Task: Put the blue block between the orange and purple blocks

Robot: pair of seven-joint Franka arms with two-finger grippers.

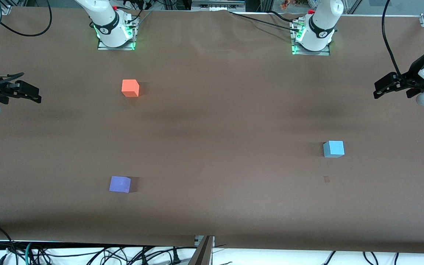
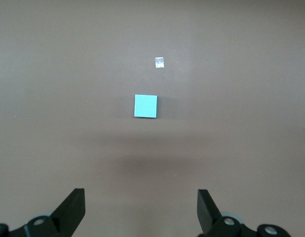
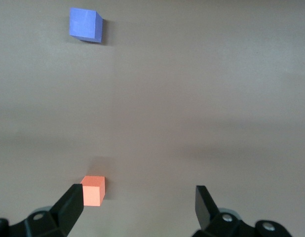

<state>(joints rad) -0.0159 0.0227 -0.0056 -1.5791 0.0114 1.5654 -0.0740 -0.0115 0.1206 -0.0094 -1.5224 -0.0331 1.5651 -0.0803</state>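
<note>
Three cubes wait untouched: you see the blue block point(image 1: 333, 148) at the front view's lower right, closest to the left gripper point(image 1: 381, 89), which hangs with fingers apart. A cube, it has no long axis; its edges sit nearly square to those fingers. Orange block point(image 1: 130, 88) and purple block point(image 1: 120, 184) lie near the waiting, spread right gripper point(image 1: 31, 96).

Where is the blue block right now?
The blue block sits alone on the table toward the left arm's end, apart from the orange block and purple block, untouched.
</note>
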